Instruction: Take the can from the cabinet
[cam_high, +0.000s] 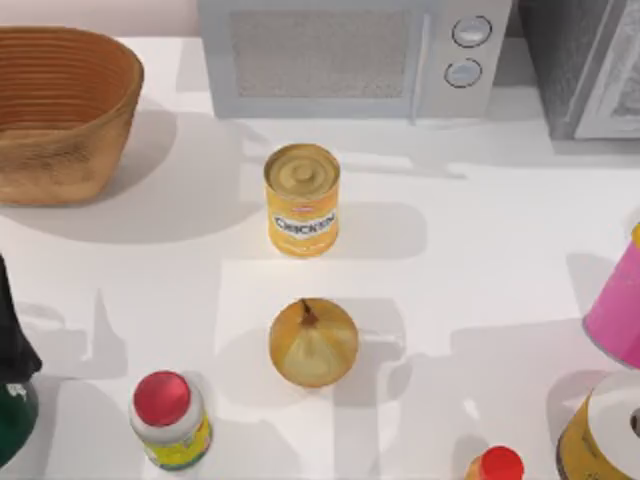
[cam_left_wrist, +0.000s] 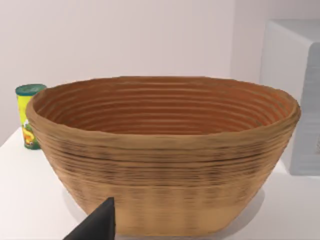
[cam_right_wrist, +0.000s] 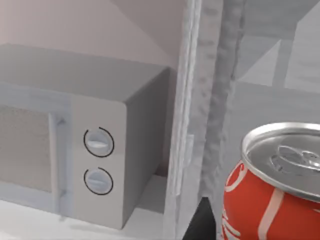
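Right wrist view has a red soda can (cam_right_wrist: 272, 190) close to the camera, silver lid up, its lower part cut off, with one dark finger of the right tool (cam_right_wrist: 202, 222) beside it; whether that tool grips the can I cannot tell. Beyond the can stands the cabinet (cam_right_wrist: 210, 100), its white-framed door edge just beside the white microwave (cam_right_wrist: 100, 150) with two round knobs.

Left wrist view shows one dark fingertip of the left tool (cam_left_wrist: 97, 225) low before a woven basket (cam_left_wrist: 165, 155); how far it is open cannot be told.

From the top view, the cabinet (cam_high: 590, 60) sits at 2 o'clock on the white counter (cam_high: 480, 260), the microwave at 12, the basket at 10. A yellow chicken tin (cam_high: 302, 200) stands near the centre, an onion (cam_high: 313, 343) toward 6 o'clock. Bottles and containers are cropped along the lower and right edges.
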